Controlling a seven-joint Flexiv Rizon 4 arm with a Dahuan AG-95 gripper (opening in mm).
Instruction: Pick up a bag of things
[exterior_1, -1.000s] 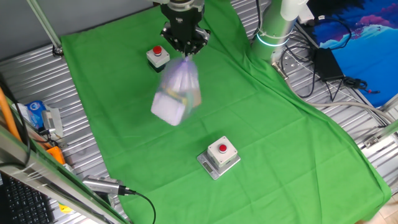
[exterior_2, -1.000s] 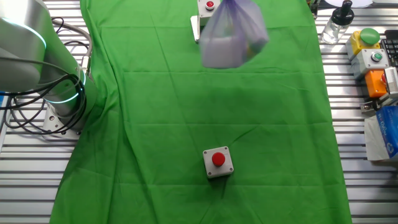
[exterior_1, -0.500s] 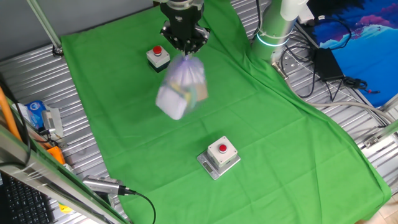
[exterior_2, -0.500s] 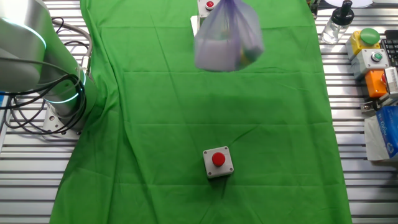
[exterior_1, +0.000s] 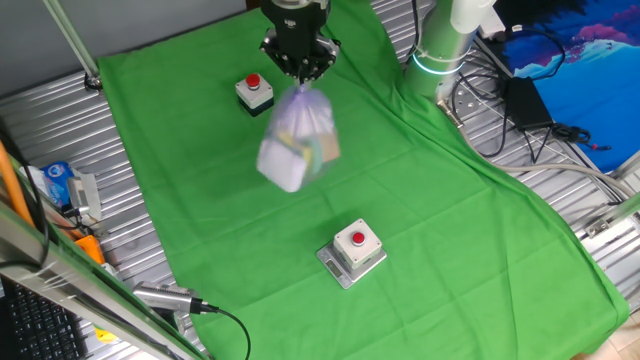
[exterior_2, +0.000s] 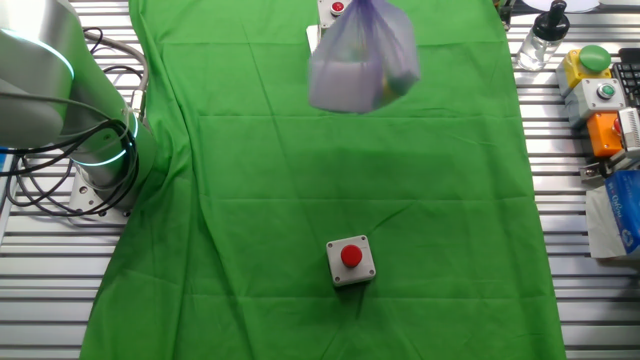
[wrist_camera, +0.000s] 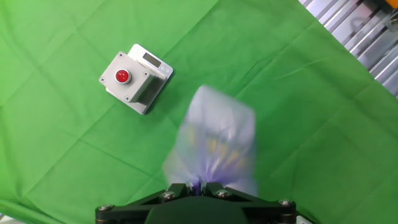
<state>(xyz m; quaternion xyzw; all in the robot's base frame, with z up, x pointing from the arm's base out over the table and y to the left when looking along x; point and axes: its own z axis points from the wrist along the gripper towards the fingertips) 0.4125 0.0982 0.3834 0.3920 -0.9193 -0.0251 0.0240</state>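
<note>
Gripper (exterior_1: 301, 72) fingers are pinched shut on the knotted top of the bag of things (exterior_1: 297, 150), which hangs clear of the green cloth (exterior_1: 430, 220) in mid-air, blurred, with a white block and a yellow-green piece showing through the purple-tinted plastic. Below and around it, one grey red-button box (exterior_1: 254, 91) sits on the cloth just beside the gripper, and a second red-button box (exterior_1: 353, 252) lies well apart, nearer the front edge. Beyond the cloth, the robot base (exterior_1: 441, 45) stands by the slatted metal table (exterior_1: 570, 190).
</note>
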